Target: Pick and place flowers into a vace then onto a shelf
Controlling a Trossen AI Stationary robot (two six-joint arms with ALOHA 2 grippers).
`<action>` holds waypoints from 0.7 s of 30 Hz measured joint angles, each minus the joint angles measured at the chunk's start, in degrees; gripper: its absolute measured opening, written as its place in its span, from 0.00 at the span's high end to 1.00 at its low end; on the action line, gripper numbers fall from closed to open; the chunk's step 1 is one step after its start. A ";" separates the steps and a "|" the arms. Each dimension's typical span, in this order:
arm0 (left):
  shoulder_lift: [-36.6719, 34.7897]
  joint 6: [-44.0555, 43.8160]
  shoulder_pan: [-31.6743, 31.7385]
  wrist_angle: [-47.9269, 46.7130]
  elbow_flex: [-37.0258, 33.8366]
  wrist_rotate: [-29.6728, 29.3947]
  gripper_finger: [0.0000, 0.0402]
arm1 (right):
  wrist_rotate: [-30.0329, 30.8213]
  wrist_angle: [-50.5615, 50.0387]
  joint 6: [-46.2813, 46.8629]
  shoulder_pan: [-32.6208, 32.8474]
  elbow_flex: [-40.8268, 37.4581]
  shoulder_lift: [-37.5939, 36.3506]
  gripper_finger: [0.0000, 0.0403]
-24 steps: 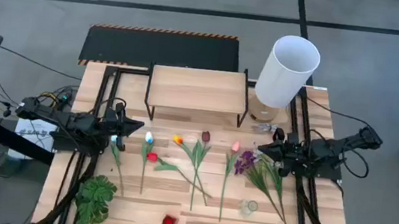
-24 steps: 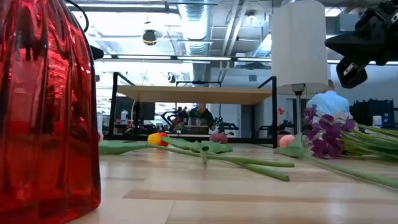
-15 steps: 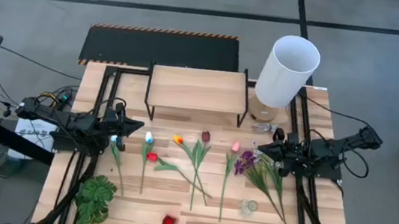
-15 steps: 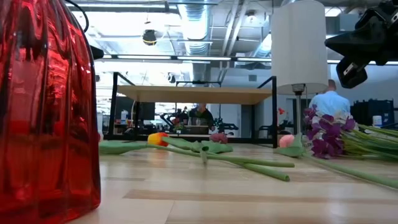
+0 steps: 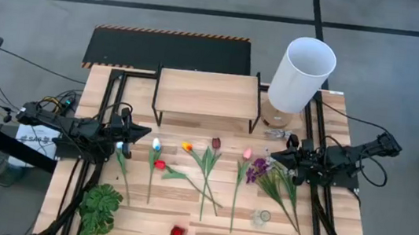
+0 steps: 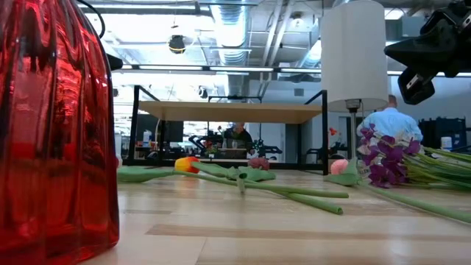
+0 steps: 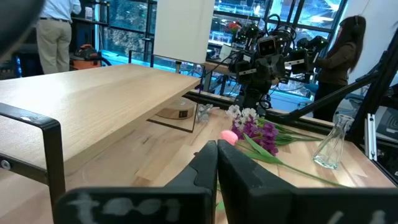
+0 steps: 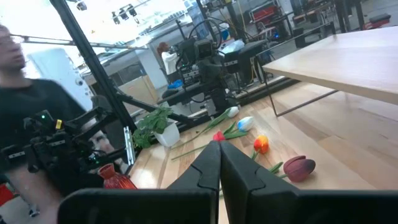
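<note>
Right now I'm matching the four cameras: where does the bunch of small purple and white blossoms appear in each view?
High view: bunch of small purple and white blossoms right of centre, beside the right gripper.
Low view: at right, lying on the table.
Left wrist view: centre.
Right wrist view: not in it.
Shared landmark: pale wooden plank shelf on black legs.

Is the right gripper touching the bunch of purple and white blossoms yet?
Apart. In the low view the right gripper, fingers shut, hangs above the bunch of purple and white blossoms with background showing between them.
</note>
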 joint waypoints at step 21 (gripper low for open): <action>0.00 9.88 0.17 0.53 0.02 -2.16 1.00 | 0.00 0.00 0.00 0.00 0.02 -0.01 1.00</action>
